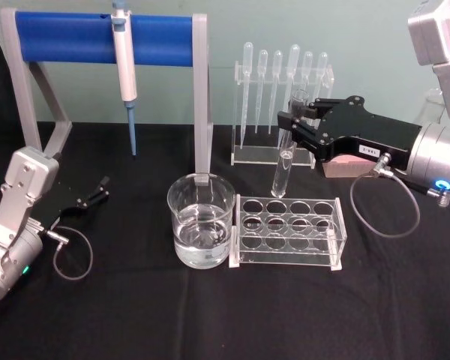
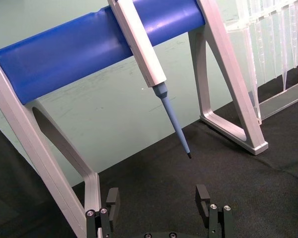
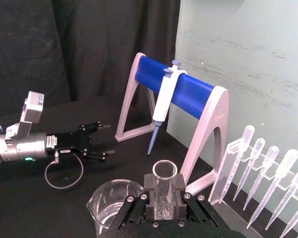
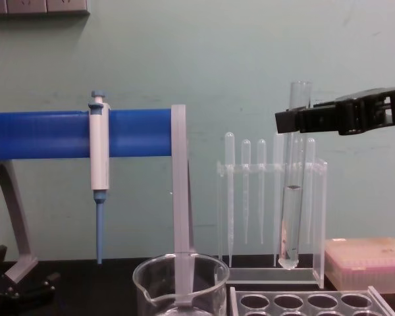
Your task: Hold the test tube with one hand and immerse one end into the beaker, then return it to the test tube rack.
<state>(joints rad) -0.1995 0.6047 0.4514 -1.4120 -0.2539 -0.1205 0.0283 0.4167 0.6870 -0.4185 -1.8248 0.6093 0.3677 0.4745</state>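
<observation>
Right claw (image 1: pixel 296 120) is clenched on the test tube (image 1: pixel 284 165), gripping it just below the open rim. The tube hangs upright and clear of the desk (image 1: pixel 135 315), to the right of the beaker (image 1: pixel 174 225) and farther back. Its rounded bottom sits over or just behind the rear edge of the test tube rack (image 1: pixel 285 241); which of the two cannot be told. The rack stands just beside the beaker on its right. The beaker holds clear liquid in its lower part. Left claw (image 1: pixel 99 189) is released, jaws apart, lying low and idle well to the left of the beaker. Assessment of the tube: thin glass, rigid, light, smooth-walled and therefore prone to slip, and likely to crack if it strikes anything hard. The present hold near the rim looks right, since it leaves the whole lower length free to enter the liquid. Grip pressure should be firm but moderate. The main hazard is judged to be the tube's bottom striking the beaker rim on entry, or the edge of a rack hole on return.
</observation>
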